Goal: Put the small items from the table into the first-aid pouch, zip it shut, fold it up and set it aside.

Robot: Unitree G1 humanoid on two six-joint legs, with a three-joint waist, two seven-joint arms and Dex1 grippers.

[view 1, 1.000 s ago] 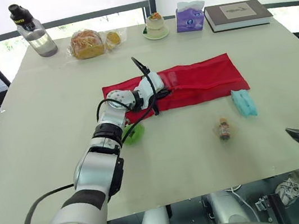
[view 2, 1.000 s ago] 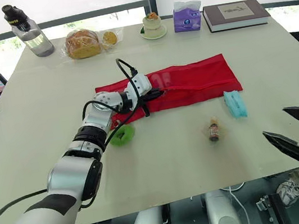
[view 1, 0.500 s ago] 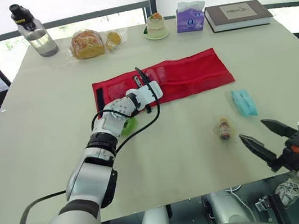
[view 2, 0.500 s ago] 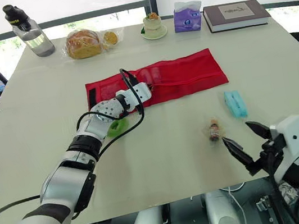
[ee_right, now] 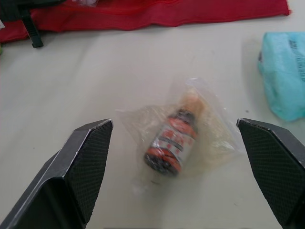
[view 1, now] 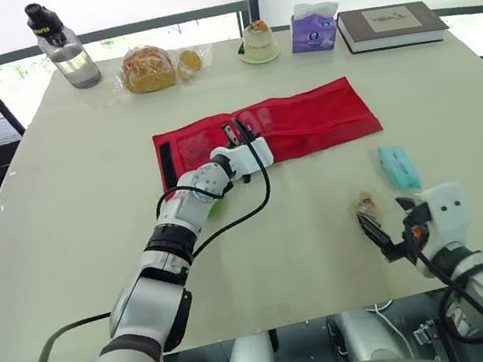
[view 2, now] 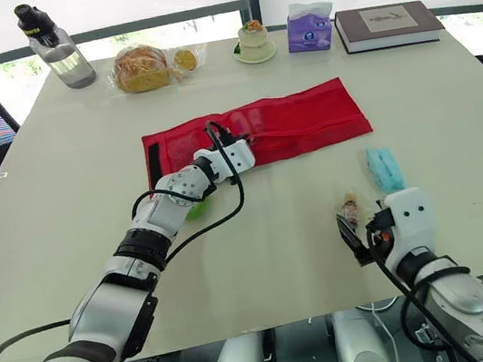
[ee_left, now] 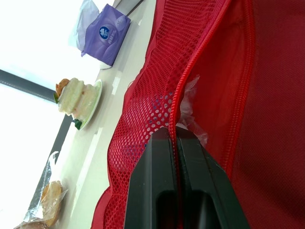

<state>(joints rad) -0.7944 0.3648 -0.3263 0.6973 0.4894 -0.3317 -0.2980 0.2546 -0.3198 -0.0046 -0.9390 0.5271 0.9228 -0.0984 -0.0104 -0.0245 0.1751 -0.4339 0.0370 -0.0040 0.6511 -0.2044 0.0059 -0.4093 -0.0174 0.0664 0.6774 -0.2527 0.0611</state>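
At the lower right of the head view, the right tool (ee_right: 174, 125) hangs low over the tabletop (view 1: 82, 215), its two fingers spread wide and holding nothing. The small bottle in clear wrap (ee_right: 171, 143) lies just ahead of the gap. A teal packet (view 1: 398, 167) sits just beyond it. Near mid-frame a green item (view 2: 195, 209) lies partly hidden by the left forearm. Beyond that, the left tool (ee_left: 175, 138) is pinched tight on the zipper edge of the red pouch (view 1: 314, 119), which lies flat and unfolded at the centre. The packing step looks to be in hand, with three items loose. The next move calls for lowering and closing on the bottle, whose slick wrap may slide. A book (view 1: 390, 24) lies along the far edge.
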